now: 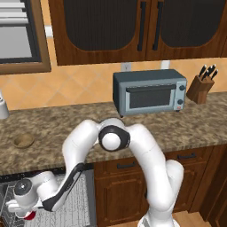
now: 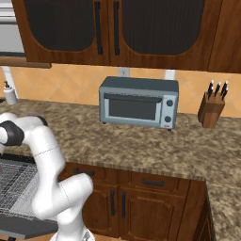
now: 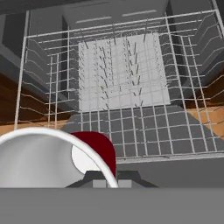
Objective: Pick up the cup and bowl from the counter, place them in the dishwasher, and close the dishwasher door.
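Cup (image 3: 94, 151) first: it's pinched in my claw (image 3: 106, 180), jaws closed on its rim, white mouth tipped toward the hand view and red wall showing behind. In the left base view a sliver of red (image 1: 29, 216) peeks under my hand at the low left. Below and beyond the cup lies the dishwasher rack (image 3: 122, 87), a wire grid with tines standing in its middle, its long side running across my view. So the drop spot is straight ahead and down from the claw. I'd judge the near strip of rack, without tall tines, the easiest landing. Rack walls rise on the left, right and far sides, so room is open from above only. The dishwasher door (image 2: 23, 226) hangs open beneath, dark edge low at the left in the right base view. The bowl (image 1: 23, 141) waits on the counter (image 1: 186, 124), left of my elbow, well apart from the toaster oven (image 1: 150, 92).
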{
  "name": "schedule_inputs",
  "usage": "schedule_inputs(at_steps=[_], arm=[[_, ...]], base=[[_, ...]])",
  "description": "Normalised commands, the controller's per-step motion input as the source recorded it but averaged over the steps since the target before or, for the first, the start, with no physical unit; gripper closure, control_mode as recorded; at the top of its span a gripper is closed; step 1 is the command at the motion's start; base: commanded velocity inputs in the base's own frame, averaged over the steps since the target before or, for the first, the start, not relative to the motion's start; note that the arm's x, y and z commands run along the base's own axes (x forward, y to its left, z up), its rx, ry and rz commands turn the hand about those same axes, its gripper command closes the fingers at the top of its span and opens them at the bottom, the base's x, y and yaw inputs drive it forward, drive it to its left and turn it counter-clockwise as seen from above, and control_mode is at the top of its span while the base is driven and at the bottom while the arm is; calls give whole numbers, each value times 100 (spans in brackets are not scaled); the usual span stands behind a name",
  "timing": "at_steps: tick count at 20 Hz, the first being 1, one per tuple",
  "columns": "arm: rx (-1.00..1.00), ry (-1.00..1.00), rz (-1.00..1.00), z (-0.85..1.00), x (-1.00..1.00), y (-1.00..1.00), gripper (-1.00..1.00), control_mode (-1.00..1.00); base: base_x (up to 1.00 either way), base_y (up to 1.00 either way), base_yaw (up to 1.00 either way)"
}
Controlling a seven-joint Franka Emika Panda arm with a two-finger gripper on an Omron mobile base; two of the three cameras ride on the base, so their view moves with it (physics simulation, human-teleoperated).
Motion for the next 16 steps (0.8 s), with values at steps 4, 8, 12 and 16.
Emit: schedule_inputs(at_steps=[4, 8, 12, 16], arm=[[0, -9, 0, -44, 11, 0, 100, -100], [0, -4, 0, -27, 10, 3, 100, -100], [0, 0, 0, -35, 1, 9, 100, -100], [0, 0, 0, -35, 14, 2, 100, -100]], base=[[0, 0, 0], [0, 0, 0], [0, 0, 0], [0, 0, 0]])
